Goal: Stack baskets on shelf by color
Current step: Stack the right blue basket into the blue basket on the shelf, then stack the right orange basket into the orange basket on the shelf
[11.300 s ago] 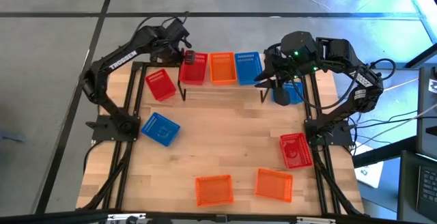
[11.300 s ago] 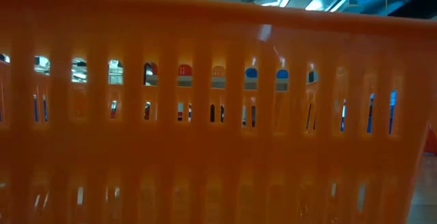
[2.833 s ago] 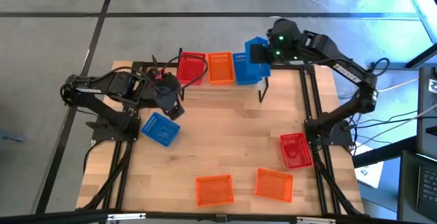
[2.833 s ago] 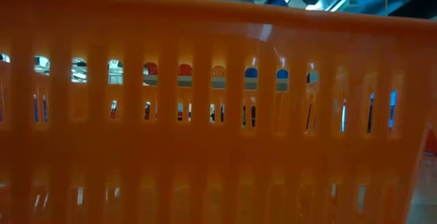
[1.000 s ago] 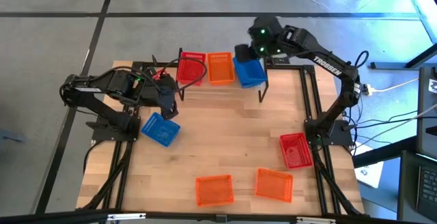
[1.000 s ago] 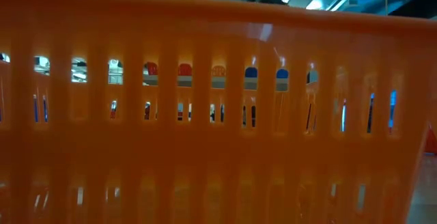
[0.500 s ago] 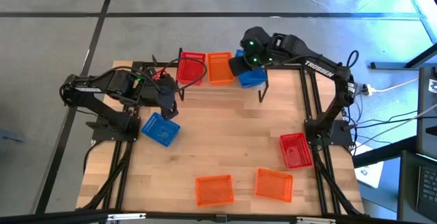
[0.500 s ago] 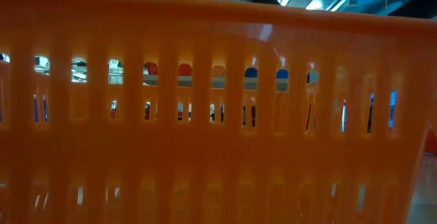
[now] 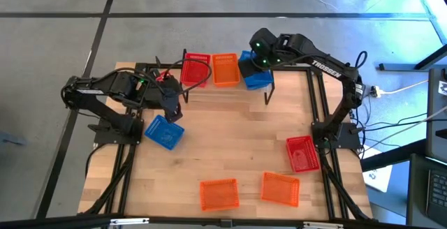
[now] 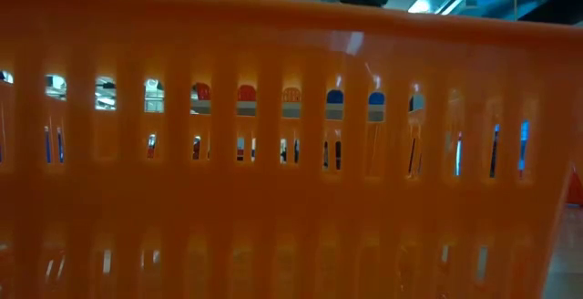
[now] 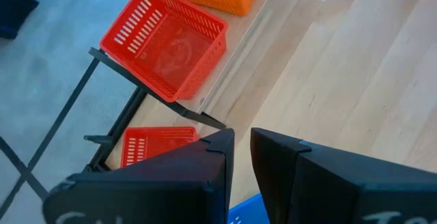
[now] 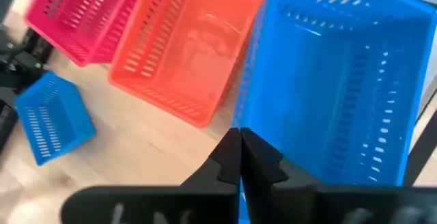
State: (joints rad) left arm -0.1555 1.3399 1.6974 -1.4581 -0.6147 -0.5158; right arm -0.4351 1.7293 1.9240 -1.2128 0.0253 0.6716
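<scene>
The right claw (image 9: 246,63), clenched empty, hovers at the blue basket (image 9: 257,72) on the shelf (image 9: 223,88) (beside orange); whether the left claw (image 9: 170,103) grips anything, I cannot tell.

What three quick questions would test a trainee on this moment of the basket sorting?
1. True or false: the right gripper is over the red basket on the shelf.
2. Which colour is the middle basket in the shelf's row? A red, B orange, C blue.
3. How many orange baskets lie on the table, off the shelf?

Key:
1. False. It is at the blue basket, fingers shut; the red basket is at the row's other end.
2. B, the orange basket.
3. Two, side by side at the near edge.
</scene>
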